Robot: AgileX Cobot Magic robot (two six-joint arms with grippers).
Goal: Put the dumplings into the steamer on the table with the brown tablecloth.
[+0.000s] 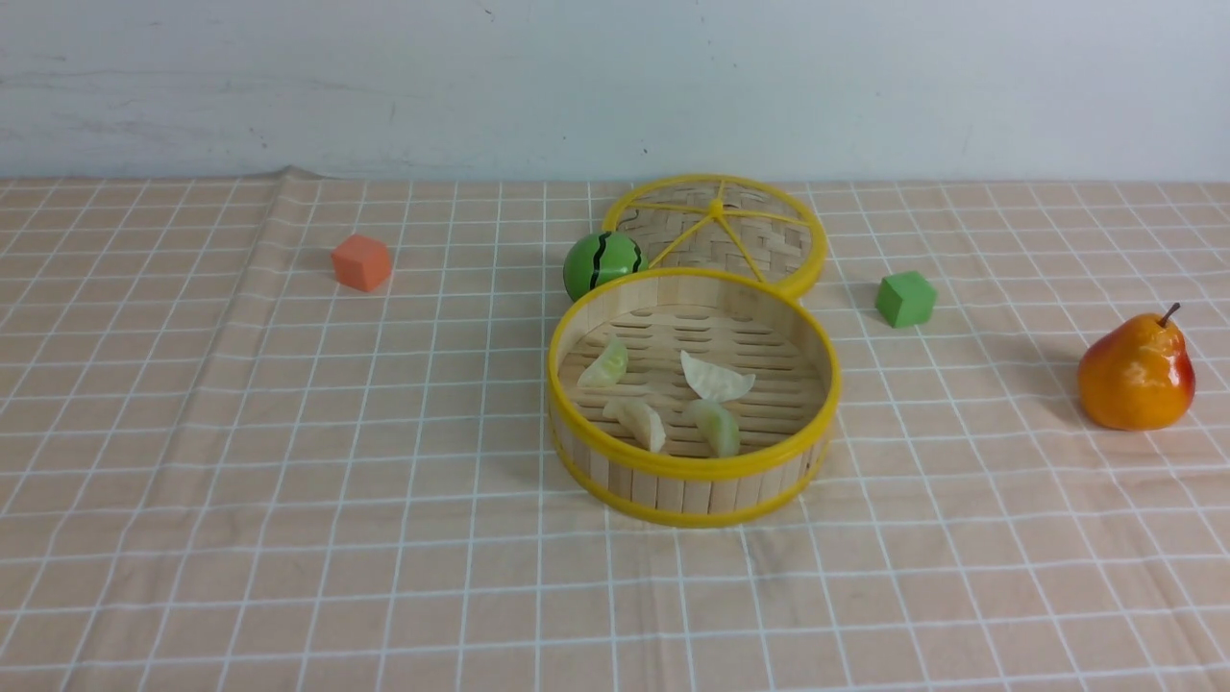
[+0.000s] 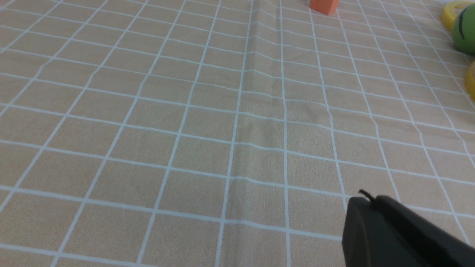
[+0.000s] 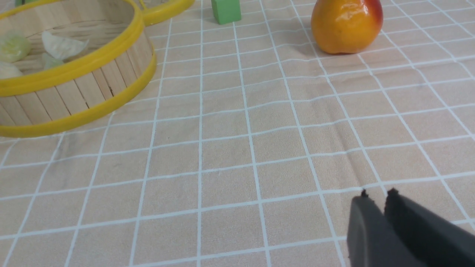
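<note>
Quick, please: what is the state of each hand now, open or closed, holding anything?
Left hand: appears closed, holding nothing.
Right hand: closed, fingertips nearly together, holding nothing.

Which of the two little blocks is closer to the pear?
The green cube. It sits on the robot's right side of the steamer, the same side as the pear. The orange cube is far off on the left.

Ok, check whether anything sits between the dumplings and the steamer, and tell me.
Nothing visible does. All four dumplings already lie on the slatted floor of the steamer. Its lid leans behind it, off the opening. The watermelon ball, cubes and pear stand outside on the tablecloth.
</note>
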